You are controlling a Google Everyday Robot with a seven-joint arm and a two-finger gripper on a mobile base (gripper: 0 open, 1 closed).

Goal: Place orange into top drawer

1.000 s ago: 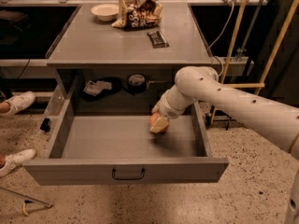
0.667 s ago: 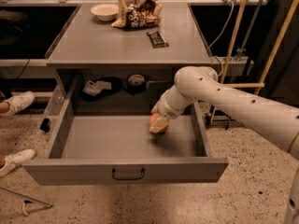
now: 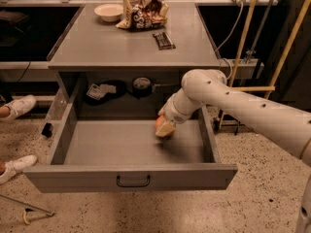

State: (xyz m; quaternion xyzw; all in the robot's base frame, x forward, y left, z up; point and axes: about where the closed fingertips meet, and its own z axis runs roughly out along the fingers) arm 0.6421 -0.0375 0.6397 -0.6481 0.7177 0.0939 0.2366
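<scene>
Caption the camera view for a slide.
The robot's gripper releases the small round orange inside the open, wide grey metal top drawer.

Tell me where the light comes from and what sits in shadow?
Camera view: light falls from above, brightening the flat grey table top and the white robot arm; the recess beneath is dark; the end effector, releasing the small round orange fruit inside the open grey metal top drawer, is dimmer.

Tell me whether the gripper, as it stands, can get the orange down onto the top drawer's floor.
Probably yes. The top drawer is pulled open, its floor bare, and the gripper, releasing the orange, hangs over its right rear with nothing beneath.
</scene>
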